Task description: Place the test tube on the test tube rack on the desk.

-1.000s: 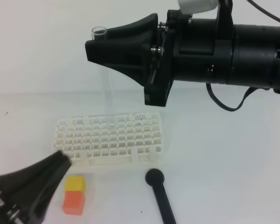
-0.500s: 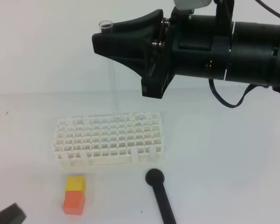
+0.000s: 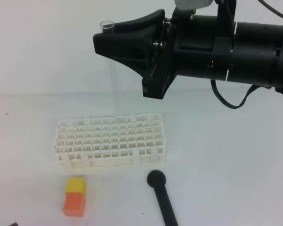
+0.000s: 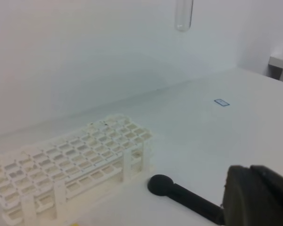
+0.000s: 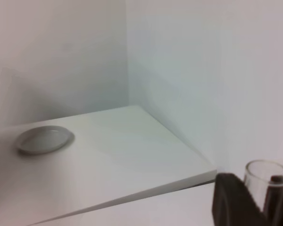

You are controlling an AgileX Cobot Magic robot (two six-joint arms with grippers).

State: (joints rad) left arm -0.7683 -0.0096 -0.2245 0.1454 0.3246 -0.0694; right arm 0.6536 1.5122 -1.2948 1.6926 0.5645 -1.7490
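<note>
My right gripper point(image 3: 100, 43) is shut on the test tube point(image 3: 113, 80), gripping it near the rim and holding it upright. The tube's round lower end point(image 4: 183, 16) hangs above the back row of the white test tube rack point(image 3: 111, 141), clear of the holes. The rack point(image 4: 70, 160) stands on the white desk point(image 3: 226, 165). The tube's rim shows in the right wrist view point(image 5: 268, 176) beside a black finger point(image 5: 231, 200). Of my left gripper only one black finger point(image 4: 259, 195) shows, low and in front of the rack.
A yellow-and-orange block point(image 3: 75, 197) stands in front of the rack's left end. A black round-headed rod point(image 3: 162, 197) lies in front of its right end and shows in the left wrist view point(image 4: 179, 193). A small blue label point(image 4: 221, 102) lies at the right.
My left gripper has pulled back out of the bottom left of the exterior view. My right gripper moved slightly right and up with the tube, then held still.
</note>
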